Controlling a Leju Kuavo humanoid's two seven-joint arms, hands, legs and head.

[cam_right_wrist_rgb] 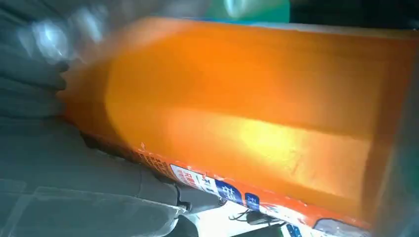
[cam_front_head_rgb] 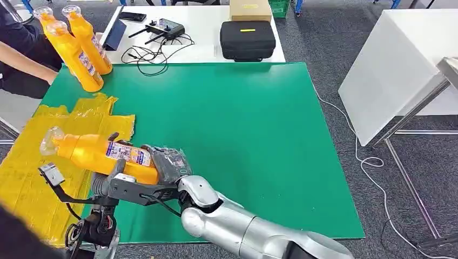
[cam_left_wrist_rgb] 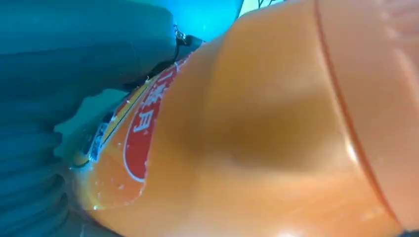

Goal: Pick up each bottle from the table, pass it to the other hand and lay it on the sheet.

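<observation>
An orange bottle [cam_front_head_rgb: 100, 152] with a clear cap hangs on its side above the edge of the yellow sheet [cam_front_head_rgb: 32, 183], cap pointing left. My right hand [cam_front_head_rgb: 168, 163] grips its base end. My left hand [cam_front_head_rgb: 115, 170] wraps its middle, with a finger over the top and another below. The bottle's label and orange body [cam_left_wrist_rgb: 257, 133] sit close against my left hand [cam_left_wrist_rgb: 59, 89] in the left wrist view. In the right wrist view the same orange body [cam_right_wrist_rgb: 247, 113] lies against my right hand [cam_right_wrist_rgb: 64, 163]. Three more orange bottles [cam_front_head_rgb: 81, 43] stand at the green mat's far-left corner.
A green mat [cam_front_head_rgb: 232, 135] covers the table. A person's arm [cam_front_head_rgb: 24, 59] reaches in beside the standing bottles. Behind the mat, a white table holds a black case [cam_front_head_rgb: 247, 39], a controller with cables [cam_front_head_rgb: 162, 29] and a box. Another white table [cam_front_head_rgb: 399, 65] stands to the right.
</observation>
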